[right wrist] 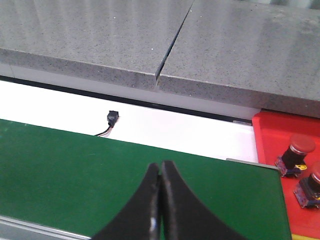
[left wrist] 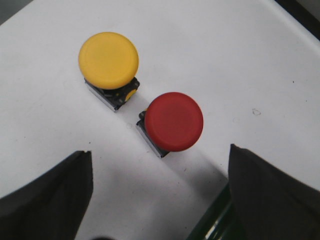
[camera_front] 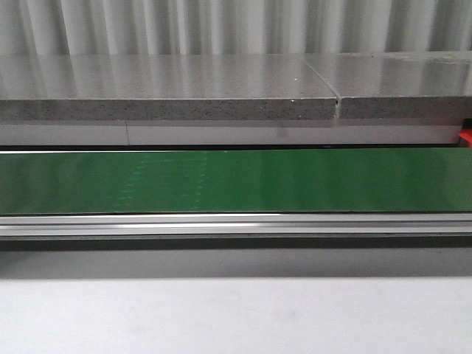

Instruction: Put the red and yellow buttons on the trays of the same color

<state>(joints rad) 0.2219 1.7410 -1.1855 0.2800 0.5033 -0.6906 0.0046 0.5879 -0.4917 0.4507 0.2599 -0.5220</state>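
Note:
In the left wrist view a yellow button [left wrist: 108, 60] and a red button [left wrist: 174, 121] stand side by side on a white surface, a small gap between them. My left gripper [left wrist: 160, 165] hangs open above them, its fingers wide apart, the red button nearest the gap. My right gripper [right wrist: 160, 170] is shut with nothing in it, over the green belt [right wrist: 75, 170]. A red tray [right wrist: 285, 135] lies past the belt's end and holds two red buttons [right wrist: 296, 150]. The front view shows only a sliver of the red tray [camera_front: 465, 137]. Only a sliver of the yellow tray is in view.
The green conveyor belt [camera_front: 236, 181] runs across the front view, with an aluminium rail [camera_front: 236, 223] in front and a grey stone slab [camera_front: 169, 92] behind. A small black connector with wires [right wrist: 111, 119] lies on the white strip behind the belt.

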